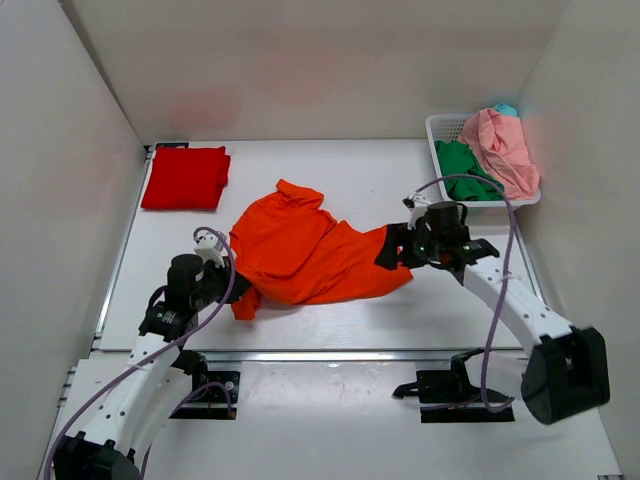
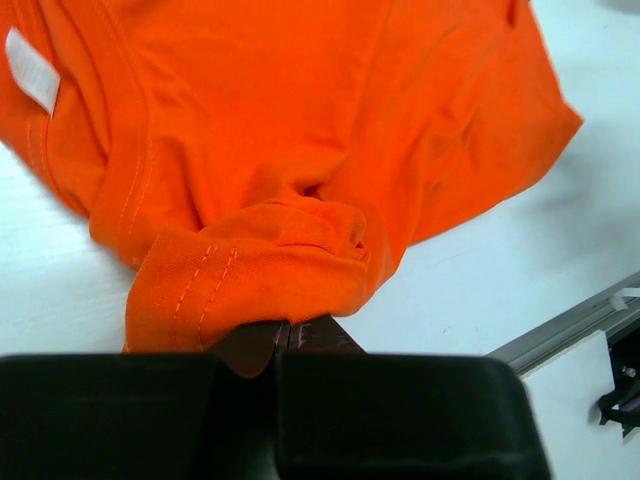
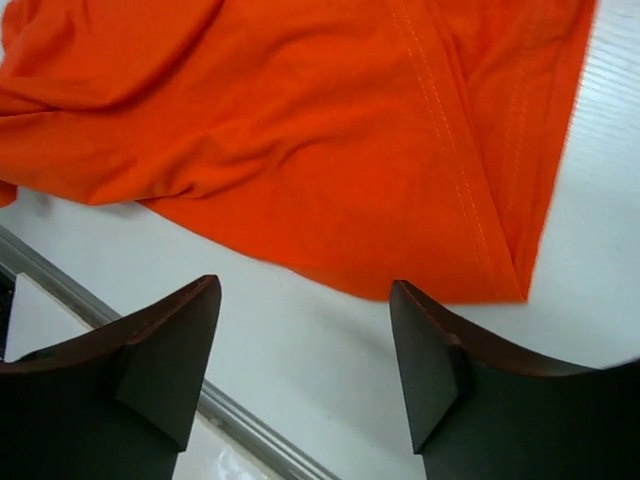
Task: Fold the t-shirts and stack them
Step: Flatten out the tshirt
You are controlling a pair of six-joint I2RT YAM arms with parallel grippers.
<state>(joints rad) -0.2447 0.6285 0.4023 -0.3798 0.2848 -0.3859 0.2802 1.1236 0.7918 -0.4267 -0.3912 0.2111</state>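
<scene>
A bright orange t-shirt (image 1: 305, 250) lies crumpled in the middle of the table. My left gripper (image 1: 238, 290) is shut on its near-left sleeve (image 2: 250, 285); the cloth bunches right at the closed fingertips. My right gripper (image 1: 392, 248) is open and empty, just above the shirt's right hem (image 3: 470, 250), with its fingers (image 3: 180, 340) apart over bare table. A deeper red t-shirt (image 1: 185, 177) lies folded at the far left. Green (image 1: 462, 165), pale pink (image 1: 503, 148) and teal (image 1: 506, 109) shirts sit in the basket.
A white lattice basket (image 1: 440, 127) stands at the far right corner. White walls enclose the table on three sides. A metal rail (image 1: 330, 354) runs along the near table edge, also in the right wrist view (image 3: 240, 425).
</scene>
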